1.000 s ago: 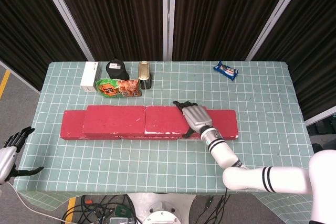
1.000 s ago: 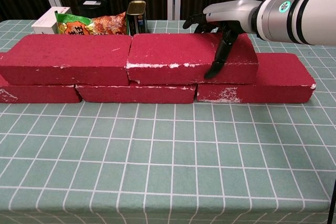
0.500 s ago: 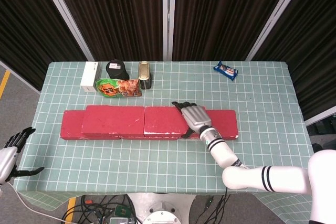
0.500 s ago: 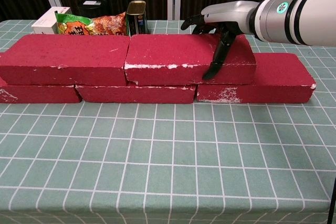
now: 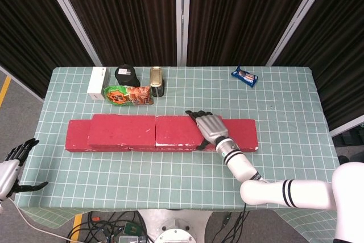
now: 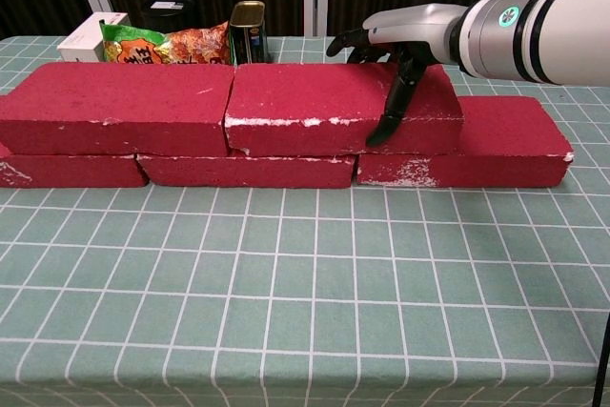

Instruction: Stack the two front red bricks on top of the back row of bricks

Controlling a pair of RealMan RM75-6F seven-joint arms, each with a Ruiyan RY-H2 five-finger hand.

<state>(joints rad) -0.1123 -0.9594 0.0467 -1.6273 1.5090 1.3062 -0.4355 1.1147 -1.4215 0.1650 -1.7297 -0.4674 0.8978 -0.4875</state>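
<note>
The right upper red brick lies on the bottom row of bricks, touching the left upper red brick. The right hand holds its right end, fingers over the top, thumb on the front face. If the hand pulls away carelessly, it may drag this brick off the row. The left hand hangs open, well apart. Behind the left upper brick, the writing on the snack bag and tin can is unreadable.
</note>
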